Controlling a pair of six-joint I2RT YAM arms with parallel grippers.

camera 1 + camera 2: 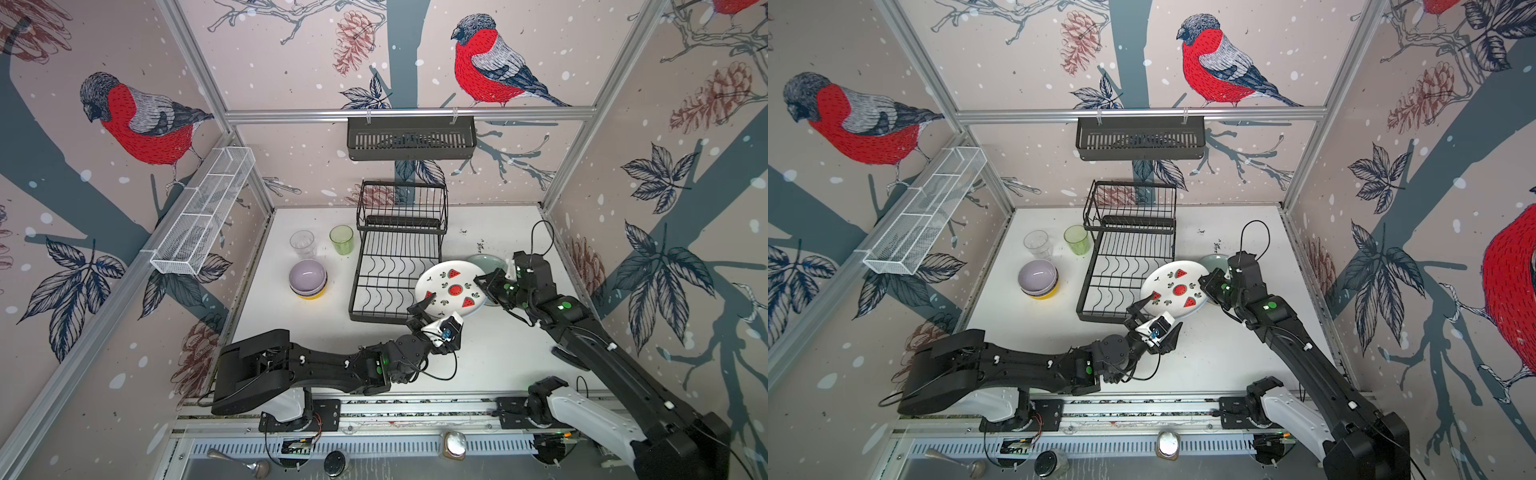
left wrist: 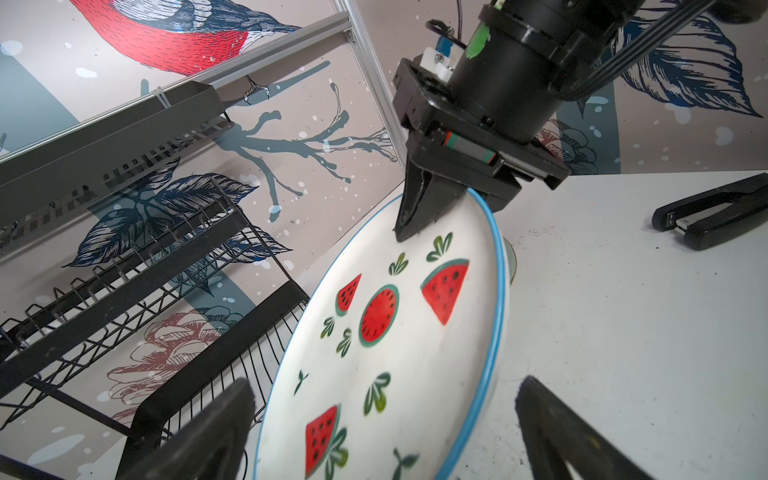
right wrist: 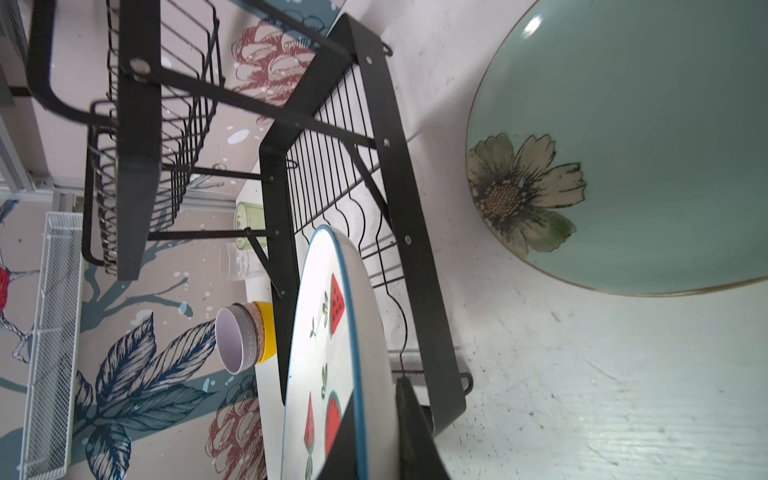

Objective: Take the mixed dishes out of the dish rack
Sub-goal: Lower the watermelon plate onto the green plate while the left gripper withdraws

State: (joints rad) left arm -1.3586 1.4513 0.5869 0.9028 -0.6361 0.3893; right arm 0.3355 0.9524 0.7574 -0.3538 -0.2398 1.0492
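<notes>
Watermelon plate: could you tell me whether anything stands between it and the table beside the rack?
Yes. The mint plate lies flat on the table just behind the watermelon plate, which the right gripper holds tilted by its rim. The open left gripper straddles its near rim.

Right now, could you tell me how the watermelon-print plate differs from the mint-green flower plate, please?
The watermelon-print plate is white with a blue rim. The mint-green flower plate has a brownish rim and one cream flower. The watermelon-print plate is tilted, clamped at its rim by the right gripper. The mint-green flower plate lies flat on the table, with no gripper on it. Both are round plates.
</notes>
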